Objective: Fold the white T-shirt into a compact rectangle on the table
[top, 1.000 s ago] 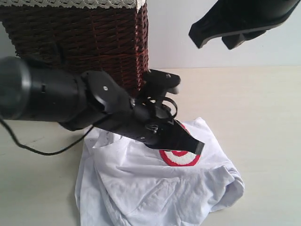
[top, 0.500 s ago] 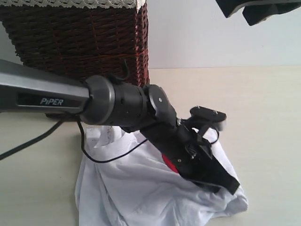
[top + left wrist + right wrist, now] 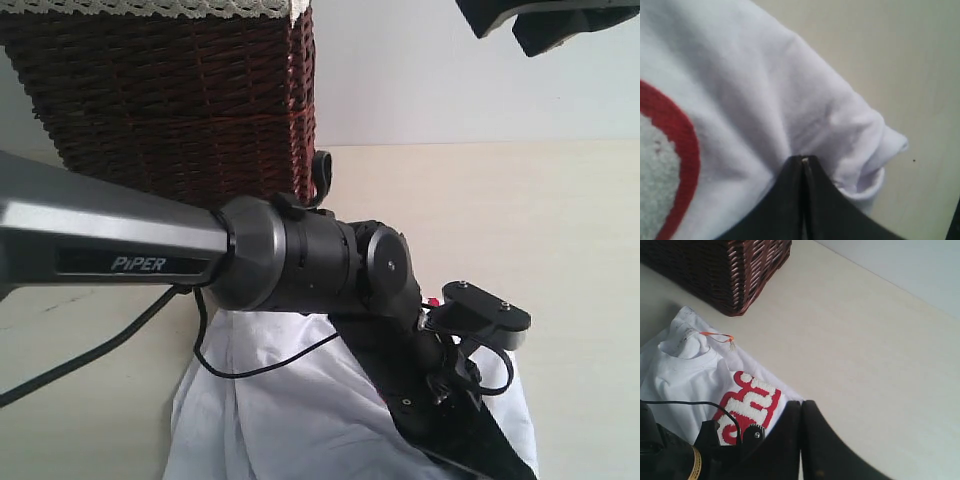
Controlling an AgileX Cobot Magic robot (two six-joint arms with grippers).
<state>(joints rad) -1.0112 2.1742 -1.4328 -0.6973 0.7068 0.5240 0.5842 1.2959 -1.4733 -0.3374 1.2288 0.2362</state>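
Note:
The white T-shirt (image 3: 270,420) lies crumpled on the table (image 3: 560,220) near the front edge of the exterior view. Its red-outlined lettering (image 3: 750,400) and orange neck tag (image 3: 715,335) show in the right wrist view. My left gripper (image 3: 495,462) reaches across to the shirt's right corner. Its jaws are pressed together (image 3: 804,159) with white cloth (image 3: 765,90) gathered at their tip, beside a rolled sleeve edge (image 3: 875,165). My right gripper (image 3: 495,28) hangs high above the table at the back right. It is shut (image 3: 801,402) and holds nothing.
A dark wicker basket (image 3: 170,100) with a white lace-trimmed liner (image 3: 150,8) stands at the back left, close behind the shirt. The left arm's thick body (image 3: 300,265) and its black cable (image 3: 260,365) cover the shirt's middle. Bare tabletop (image 3: 865,340) stretches to the right.
The left arm has swung forward and rightward across the shirt, from beside the lettering to the right corner. The shirt's right corner has stretched out after it. The right gripper rose, then held still.

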